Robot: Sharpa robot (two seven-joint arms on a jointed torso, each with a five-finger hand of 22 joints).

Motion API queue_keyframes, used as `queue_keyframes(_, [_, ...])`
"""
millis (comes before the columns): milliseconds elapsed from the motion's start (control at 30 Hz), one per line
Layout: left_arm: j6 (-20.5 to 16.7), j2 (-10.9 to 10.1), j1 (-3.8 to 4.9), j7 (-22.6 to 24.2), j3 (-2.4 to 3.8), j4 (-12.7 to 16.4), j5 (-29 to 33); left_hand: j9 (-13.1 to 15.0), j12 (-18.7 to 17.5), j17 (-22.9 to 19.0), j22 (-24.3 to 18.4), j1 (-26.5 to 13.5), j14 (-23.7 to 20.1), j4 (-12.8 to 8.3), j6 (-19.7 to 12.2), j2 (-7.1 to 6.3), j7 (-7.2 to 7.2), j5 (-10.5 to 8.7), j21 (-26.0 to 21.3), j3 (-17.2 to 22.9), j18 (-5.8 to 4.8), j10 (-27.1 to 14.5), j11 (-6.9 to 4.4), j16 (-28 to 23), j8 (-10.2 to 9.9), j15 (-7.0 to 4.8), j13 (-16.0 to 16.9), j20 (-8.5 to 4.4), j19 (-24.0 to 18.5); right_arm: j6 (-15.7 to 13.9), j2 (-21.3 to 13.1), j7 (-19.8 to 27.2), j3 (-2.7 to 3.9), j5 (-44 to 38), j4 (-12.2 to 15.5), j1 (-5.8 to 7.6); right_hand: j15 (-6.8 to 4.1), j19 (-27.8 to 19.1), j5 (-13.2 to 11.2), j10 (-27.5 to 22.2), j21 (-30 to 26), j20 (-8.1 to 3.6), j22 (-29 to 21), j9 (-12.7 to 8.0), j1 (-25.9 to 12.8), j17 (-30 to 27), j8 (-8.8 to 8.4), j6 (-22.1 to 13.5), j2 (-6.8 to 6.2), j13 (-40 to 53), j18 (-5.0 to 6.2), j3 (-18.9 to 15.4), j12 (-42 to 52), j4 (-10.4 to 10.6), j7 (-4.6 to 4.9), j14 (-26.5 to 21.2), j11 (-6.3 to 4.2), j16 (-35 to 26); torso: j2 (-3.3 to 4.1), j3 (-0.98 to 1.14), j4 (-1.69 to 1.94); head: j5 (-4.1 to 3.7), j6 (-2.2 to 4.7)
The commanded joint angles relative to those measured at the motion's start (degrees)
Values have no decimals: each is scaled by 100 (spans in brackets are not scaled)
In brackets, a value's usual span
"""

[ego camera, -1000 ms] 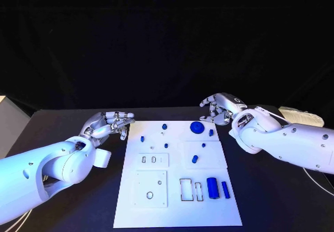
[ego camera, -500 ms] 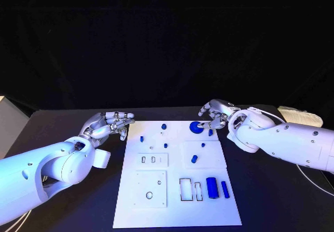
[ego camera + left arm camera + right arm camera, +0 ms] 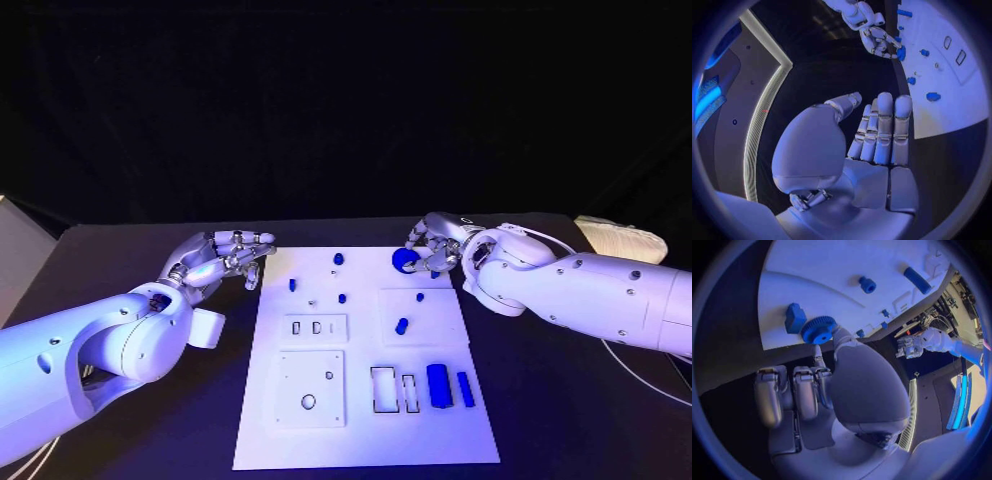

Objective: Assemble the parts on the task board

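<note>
A flat white rectangular task board (image 3: 368, 440) lay on a plain black desk (image 3: 577, 420). The small plastic parts on it were blue: a round toothed gear (image 3: 407, 260), a wide rounded block (image 3: 440, 386), a thin bar (image 3: 466, 389) and a short oval peg (image 3: 404, 325). Both robot arms were glossy white; the left hand (image 3: 224, 258) and right hand (image 3: 437, 246) had silver metal fingers (image 3: 254, 240).

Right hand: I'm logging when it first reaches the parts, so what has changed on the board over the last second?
The right hand has come down from beyond the far right corner of the task board onto the round blue gear and now touches it; a firm grip can't be confirmed. The left hand stayed beside the board's left edge, holding nothing. The other blue parts stayed put.
</note>
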Motion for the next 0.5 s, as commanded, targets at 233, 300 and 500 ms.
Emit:
queue_keyframes(233, [88,-16,6,54,5,28,-15,9,17,-8,5,19,-45,9,-48,37,-3,-8,-13,36,-46,-37,14,8,22,9,8,3,-28,172,46,-163,0,-158,-49,-7,10,508,68,553,43,19,1326,31,-12,1366,73,93,81,1435,-120,23,54,4,-19,575,-40,39,6,4,0,6,-32])
queue_keyframes(300, [87,-17,6,49,5,29,-17,10,17,-10,6,20,-45,8,-53,38,1,-9,-10,38,-46,-41,17,10,20,11,9,3,-30,181,51,-162,0,-151,-56,-9,3,509,92,572,47,14,1331,44,-34,1364,100,134,105,1456,-121,40,68,2,-33,575,-51,39,3,4,-1,6,-30])
queue_keyframes(500, [86,-19,6,35,5,28,-20,10,17,-10,1,25,-45,4,-56,38,3,-9,-12,40,-45,-44,18,11,19,11,9,3,-35,301,62,-171,0,-131,-88,-12,-18,513,235,600,55,-4,1342,70,-11,1370,135,178,152,1486,-124,125,89,-11,-54,576,-74,40,2,0,0,14,-34])
